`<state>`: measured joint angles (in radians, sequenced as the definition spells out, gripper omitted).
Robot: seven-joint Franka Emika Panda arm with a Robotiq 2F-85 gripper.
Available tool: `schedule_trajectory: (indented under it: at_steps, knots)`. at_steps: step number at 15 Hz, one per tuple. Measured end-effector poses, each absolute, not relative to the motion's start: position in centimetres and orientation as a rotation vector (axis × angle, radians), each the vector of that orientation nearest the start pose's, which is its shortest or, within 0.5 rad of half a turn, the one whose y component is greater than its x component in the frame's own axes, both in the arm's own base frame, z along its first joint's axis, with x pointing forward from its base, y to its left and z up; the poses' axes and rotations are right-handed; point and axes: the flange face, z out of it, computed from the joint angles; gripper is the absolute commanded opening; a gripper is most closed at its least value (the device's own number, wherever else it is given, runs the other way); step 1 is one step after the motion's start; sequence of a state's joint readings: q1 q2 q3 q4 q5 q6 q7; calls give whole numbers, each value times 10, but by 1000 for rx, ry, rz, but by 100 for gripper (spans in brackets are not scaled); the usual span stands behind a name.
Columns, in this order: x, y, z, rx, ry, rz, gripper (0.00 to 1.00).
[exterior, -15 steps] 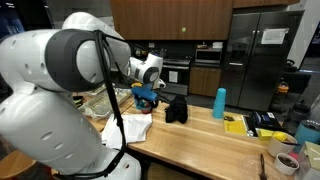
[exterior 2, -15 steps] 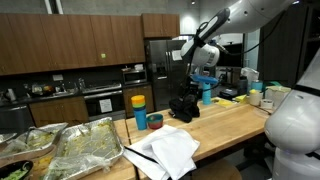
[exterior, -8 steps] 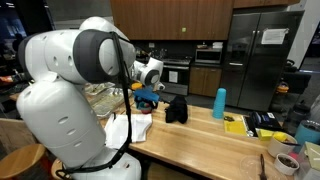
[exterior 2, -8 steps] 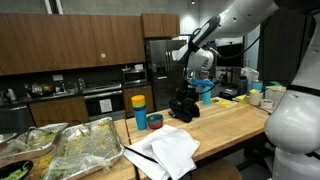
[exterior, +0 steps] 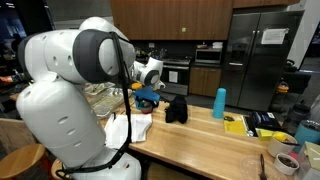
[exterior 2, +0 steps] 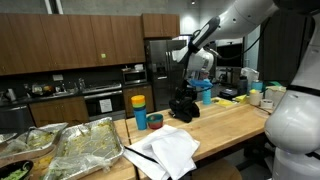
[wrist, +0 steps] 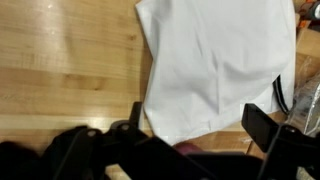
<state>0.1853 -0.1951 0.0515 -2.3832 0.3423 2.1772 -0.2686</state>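
Your gripper is open, its jaws spread wide with nothing between them. It hangs to the side of the black cloth, which lies bunched on the wooden counter. In both exterior views the gripper sits well above the counter, and it does not touch the bundle.

In the wrist view the dark folds show only in the bottom left corner, beside the jaws. Past them you see the white cloth spread on the wood. In an exterior view the white cloth lies near the counter's front edge, apart from the black cloth. A stack of coloured cups and a small bowl stand just behind it.

A stack of teal cups stands upright beyond the black cloth, apart from the gripper. Foil trays sit off to the side of the white cloth.
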Motion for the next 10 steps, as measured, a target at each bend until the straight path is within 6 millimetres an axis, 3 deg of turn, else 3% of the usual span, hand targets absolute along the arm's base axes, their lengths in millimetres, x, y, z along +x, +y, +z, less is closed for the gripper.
schedule_trajectory:
  at_steps: [5,10]
  knots:
    - [486,114,395,-2834,-322,-359,100]
    - [510,113,366,-2851,-303,-404,100]
